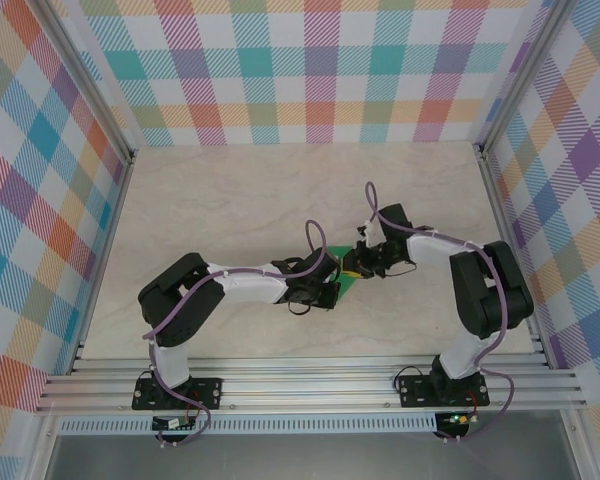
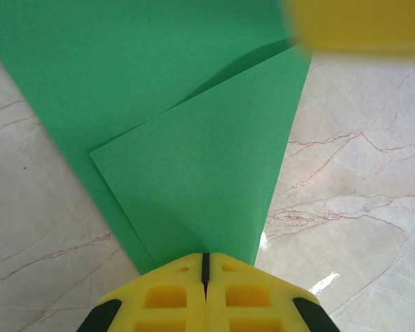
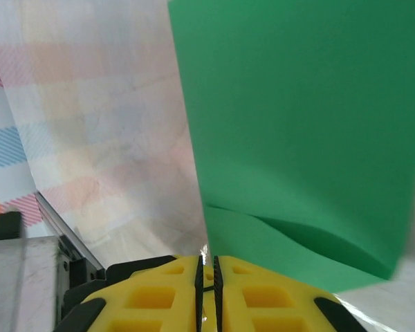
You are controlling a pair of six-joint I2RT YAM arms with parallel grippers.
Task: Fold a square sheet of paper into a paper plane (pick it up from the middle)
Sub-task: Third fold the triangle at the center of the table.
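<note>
The square sheet of paper (image 1: 352, 283) is bright green and creased, lying on the marble table between the two arms. In the left wrist view the square sheet of paper (image 2: 194, 159) shows a folded triangular flap that narrows to a tip under my left gripper (image 2: 205, 259), which is shut on top of that tip. My left gripper (image 1: 332, 292) sits at the sheet's near left end. My right gripper (image 1: 365, 262) is at the far right corner. Its jaws (image 3: 207, 261) stand a narrow slit apart, and the edge of the paper (image 3: 297, 138) runs down to that slit.
Plaid walls (image 1: 310, 70) close in the table on three sides, with metal posts at the back corners. An aluminium rail (image 1: 310, 385) carrying both arm bases runs along the near edge. Bare marble tabletop (image 1: 240, 200) lies behind the arms.
</note>
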